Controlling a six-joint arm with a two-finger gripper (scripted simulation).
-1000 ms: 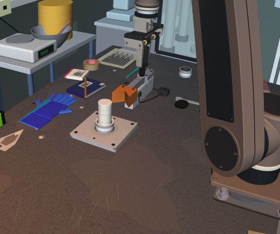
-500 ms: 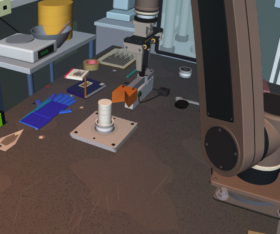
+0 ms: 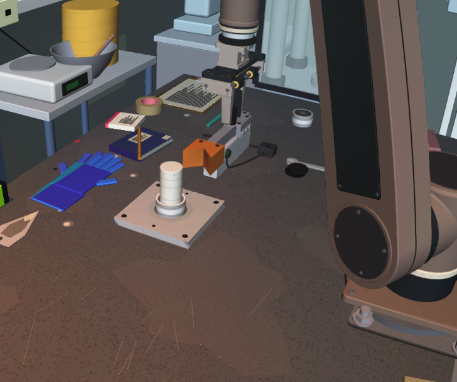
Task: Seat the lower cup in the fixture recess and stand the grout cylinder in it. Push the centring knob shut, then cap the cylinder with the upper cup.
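Observation:
The pale grout cylinder (image 3: 171, 181) stands upright in the lower cup (image 3: 170, 205), which sits in the recess of the square fixture plate (image 3: 169, 214). Behind the plate, the orange V-shaped centring block (image 3: 202, 156) sits at the front of a grey slide unit (image 3: 233, 140), apart from the cylinder. My gripper (image 3: 229, 119) is down at the rear of that slide unit, part open and holding nothing. The upper cup (image 3: 302, 117) stands alone on the table's far right side.
Behind the table stand a shelf with a scale (image 3: 42, 80), a bowl (image 3: 83, 55) and a yellow drum. On the table lie blue gloves (image 3: 79, 179), a notebook (image 3: 140, 144), a tape roll (image 3: 149, 105) and a black spoon (image 3: 300, 167). My arm's base (image 3: 409, 255) fills the right.

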